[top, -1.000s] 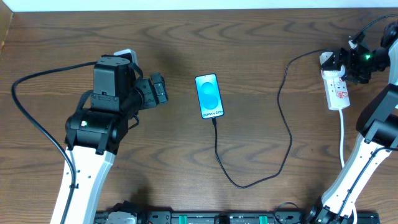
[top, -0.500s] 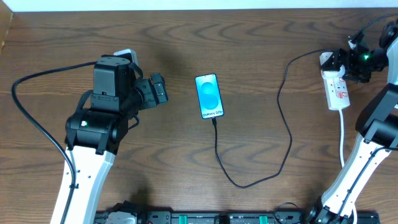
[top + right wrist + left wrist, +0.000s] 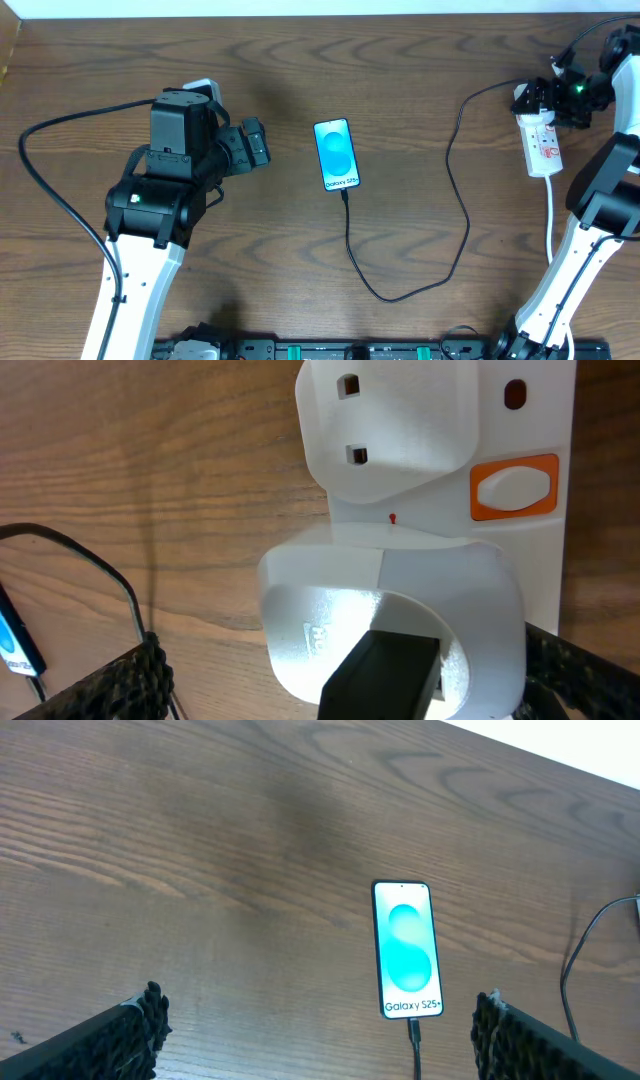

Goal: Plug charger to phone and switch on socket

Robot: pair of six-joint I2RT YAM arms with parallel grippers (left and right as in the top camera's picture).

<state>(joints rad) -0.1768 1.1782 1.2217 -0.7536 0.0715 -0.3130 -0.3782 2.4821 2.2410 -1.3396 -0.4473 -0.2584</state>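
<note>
A dark brown wooden surface (image 3: 300,80) with long wavy grain spreads out under and ahead of the left fingers (image 3: 120,1035), and the same wood, looking warmer and paler up close, lies beneath the right fingers (image 3: 120,680). A soft dark shadow (image 3: 300,805) sits on the boards well ahead of the left fingers. Beyond both pairs of fingers, a thin white band (image 3: 300,8) runs along the far edge. Well behind them, at the near edge, lies a black rail (image 3: 350,351) with small green marks. A tan strip (image 3: 8,50) borders the far left corner.
</note>
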